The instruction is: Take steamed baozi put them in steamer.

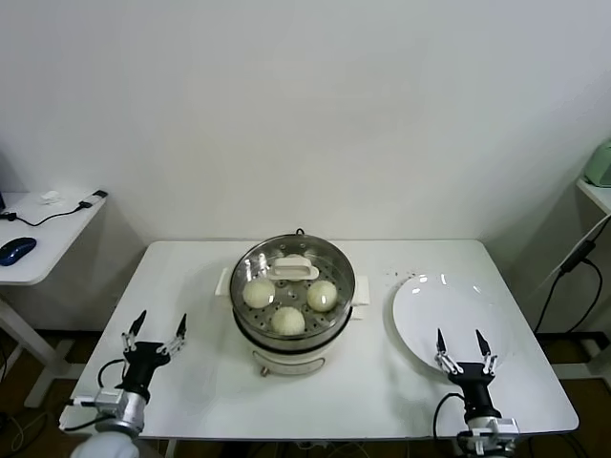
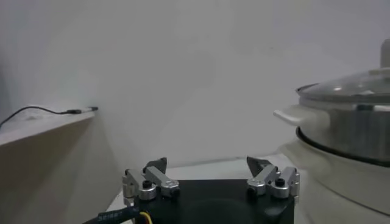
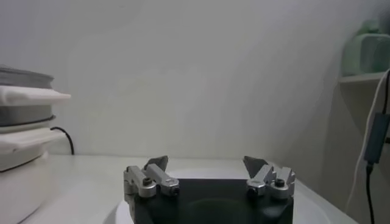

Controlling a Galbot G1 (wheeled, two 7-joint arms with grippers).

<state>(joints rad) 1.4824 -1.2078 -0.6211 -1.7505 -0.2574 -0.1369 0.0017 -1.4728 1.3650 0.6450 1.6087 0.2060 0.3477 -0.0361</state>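
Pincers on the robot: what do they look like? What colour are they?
Both look alike. The left pincer and right pincer each have two thin black pointed fingers on silvery metal knuckles with small dark screws, fixed to a black block. Behind each block is a black wrist, then a silver-grey part with black cables. The left wrist view shows a yellow wire by the block.
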